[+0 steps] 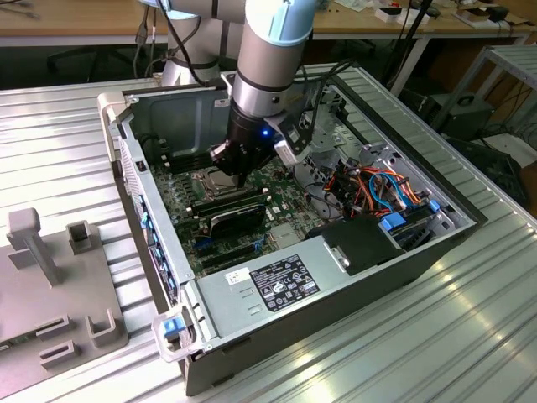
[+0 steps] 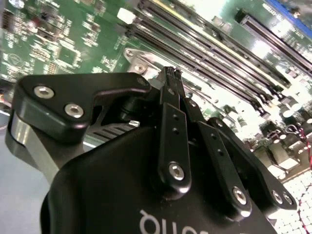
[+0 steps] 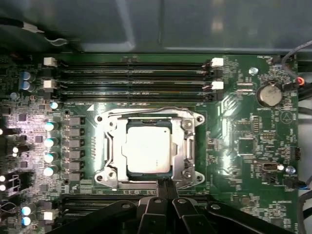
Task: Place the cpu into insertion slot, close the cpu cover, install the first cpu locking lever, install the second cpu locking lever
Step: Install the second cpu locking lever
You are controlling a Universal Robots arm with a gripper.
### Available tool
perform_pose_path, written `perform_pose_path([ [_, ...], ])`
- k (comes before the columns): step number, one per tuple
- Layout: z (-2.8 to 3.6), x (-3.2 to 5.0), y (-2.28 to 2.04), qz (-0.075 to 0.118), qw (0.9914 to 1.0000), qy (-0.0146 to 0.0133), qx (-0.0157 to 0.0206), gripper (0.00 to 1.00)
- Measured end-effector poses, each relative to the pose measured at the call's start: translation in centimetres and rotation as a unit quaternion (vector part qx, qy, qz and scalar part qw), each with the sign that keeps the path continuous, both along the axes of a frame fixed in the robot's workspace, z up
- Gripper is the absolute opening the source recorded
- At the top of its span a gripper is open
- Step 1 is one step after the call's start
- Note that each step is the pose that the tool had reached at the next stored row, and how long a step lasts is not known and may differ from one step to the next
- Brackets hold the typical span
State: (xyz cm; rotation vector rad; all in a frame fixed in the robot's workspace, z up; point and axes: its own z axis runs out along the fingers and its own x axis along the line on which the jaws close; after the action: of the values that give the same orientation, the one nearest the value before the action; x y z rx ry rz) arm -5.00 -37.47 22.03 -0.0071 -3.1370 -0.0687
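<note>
Green motherboard (image 3: 243, 122) w/ cpu (image 3: 147, 150) seated under cpu cover (image 3: 109, 146); gripper (image 3: 164, 184) jaws closed, empty, at socket edge.

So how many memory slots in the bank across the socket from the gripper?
4 memory slots, parallel in one bank beside the insertion slot, on its side away from the gripper. More slots by the gripper are partly hidden.

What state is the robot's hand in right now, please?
Hand: shut, holding nothing, its tips together at the edge of the cpu cover, which lies over the cpu.
</note>
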Motion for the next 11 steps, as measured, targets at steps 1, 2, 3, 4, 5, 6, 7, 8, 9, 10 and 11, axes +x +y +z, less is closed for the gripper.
perform_pose_path([
  [1, -0.10, -0.28, 0.00, 0.000, 1.00000, 0.0000, 0.0000, 0.11],
  [2, -0.32, -0.75, 0.00, 0.000, 1.00000, -0.0001, 0.0001, 0.11],
  [3, -0.45, -0.99, 0.00, 0.000, 1.00000, 0.0000, 0.0000, 0.11],
  [4, -0.58, -1.23, 0.00, 0.000, 1.00000, 0.0000, 0.0000, 0.11],
  [5, -0.68, -1.56, 0.00, 0.000, 1.00000, 0.0000, 0.0001, 0.11],
  [6, -0.67, -1.58, 0.01, 0.000, 1.00000, 0.0000, 0.0000, 0.11],
  [7, -0.61, -1.58, 0.00, 0.000, 1.00000, 0.0000, 0.0000, 0.11],
  [8, -0.53, -1.58, 0.00, 0.000, 1.00000, 0.0000, 0.0000, 0.11],
  [9, -0.45, -1.58, 0.00, 0.000, 1.00000, -0.0001, -0.0001, 0.11],
  [10, -0.38, -1.58, 0.00, 0.000, 1.00000, 0.0000, -0.0002, 0.11],
  [11, -0.34, -1.59, -0.01, 0.000, 1.00000, -0.0001, -0.0002, 0.11],
])
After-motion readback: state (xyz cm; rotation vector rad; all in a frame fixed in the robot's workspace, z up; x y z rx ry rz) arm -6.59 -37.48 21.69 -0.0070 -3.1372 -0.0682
